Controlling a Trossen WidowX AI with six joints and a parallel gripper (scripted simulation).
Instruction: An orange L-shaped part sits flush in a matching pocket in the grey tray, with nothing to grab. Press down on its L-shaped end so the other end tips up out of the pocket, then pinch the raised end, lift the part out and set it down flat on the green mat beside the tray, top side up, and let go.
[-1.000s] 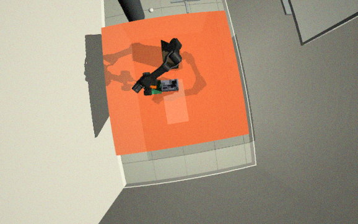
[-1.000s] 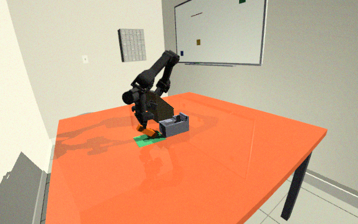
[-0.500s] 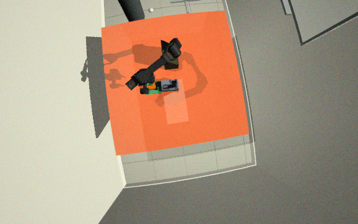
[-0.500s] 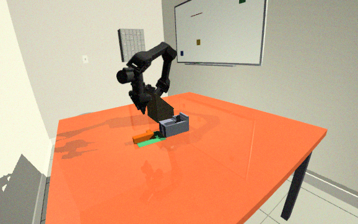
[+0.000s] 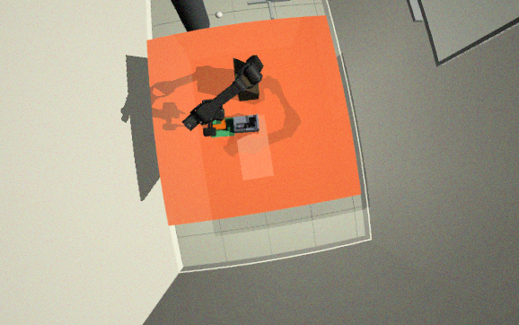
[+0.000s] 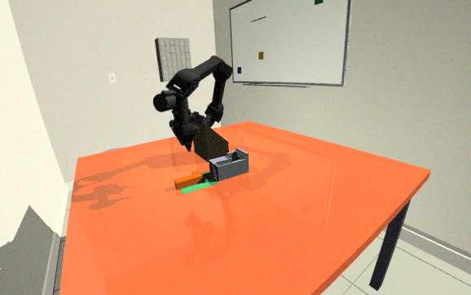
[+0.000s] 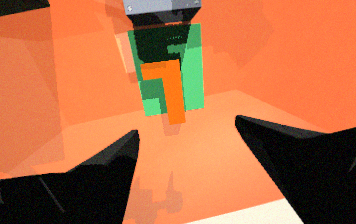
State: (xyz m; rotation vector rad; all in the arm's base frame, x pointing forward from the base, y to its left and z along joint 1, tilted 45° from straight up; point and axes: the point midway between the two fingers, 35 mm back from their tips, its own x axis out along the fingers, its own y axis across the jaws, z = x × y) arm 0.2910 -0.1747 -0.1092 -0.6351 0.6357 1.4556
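The orange L-shaped part (image 5: 220, 126) (image 6: 187, 181) (image 7: 173, 95) lies on the green mat (image 5: 222, 134) (image 6: 197, 187) (image 7: 194, 80) and looks flat. Its L-shaped end points toward the tray, and its straight end sticks out past the mat's far edge. The grey tray (image 5: 246, 130) (image 6: 232, 169) (image 7: 162, 6) stands at the mat's other end, and its pocket looks empty of orange. My gripper (image 6: 187, 147) (image 7: 187, 127) is open and empty, with its fingers wide apart, above and clear of the part. Which face of the part is up is hard to tell.
The orange table (image 5: 305, 157) (image 6: 265, 228) carries the tray and mat. The arm's dark base block (image 6: 209, 143) stands behind the tray. The arm's shadow covers the mat's tray-side end. A wall (image 5: 76, 180) borders one side of the table.
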